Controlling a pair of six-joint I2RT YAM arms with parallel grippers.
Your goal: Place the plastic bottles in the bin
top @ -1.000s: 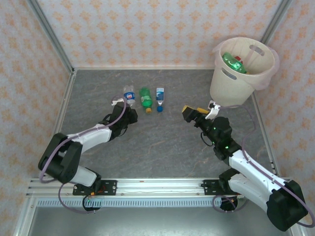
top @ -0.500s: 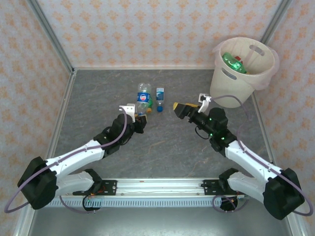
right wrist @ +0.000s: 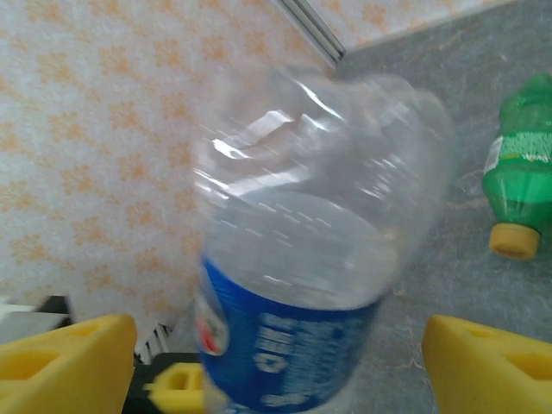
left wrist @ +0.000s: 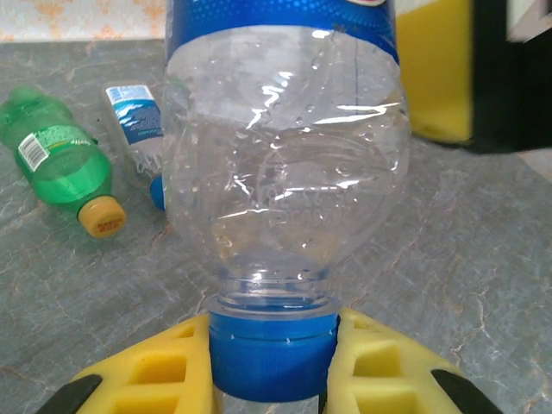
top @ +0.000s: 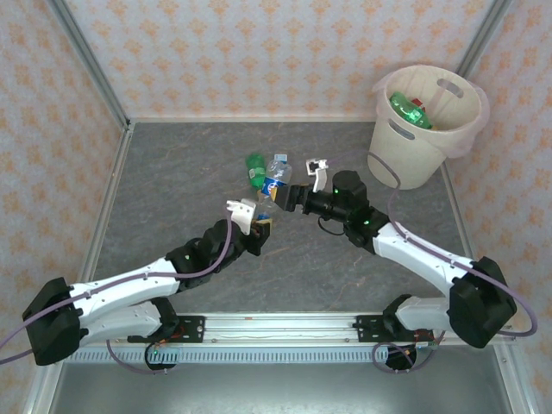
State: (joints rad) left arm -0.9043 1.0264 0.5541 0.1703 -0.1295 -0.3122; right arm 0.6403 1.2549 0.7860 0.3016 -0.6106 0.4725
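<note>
Handing over, likely: left fingers (left wrist: 155,371) clamped on blue cap (left wrist: 272,354) of clear bottle (left wrist: 285,172), aloft well left of bin (top: 405,155). Right fingers (right wrist: 60,362) apart, flanking body. Light, crushable, slick; grip labelled waist gently.

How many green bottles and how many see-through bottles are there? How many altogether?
Green bottles: 2 (yellow-capped green bottle on the table, green bottle in the bin)
Clear bottles: 2 (blue-label clear bottle held by its cap in the left gripper, small clear bottle on the table)
Total: 4 bottles in sight
</note>
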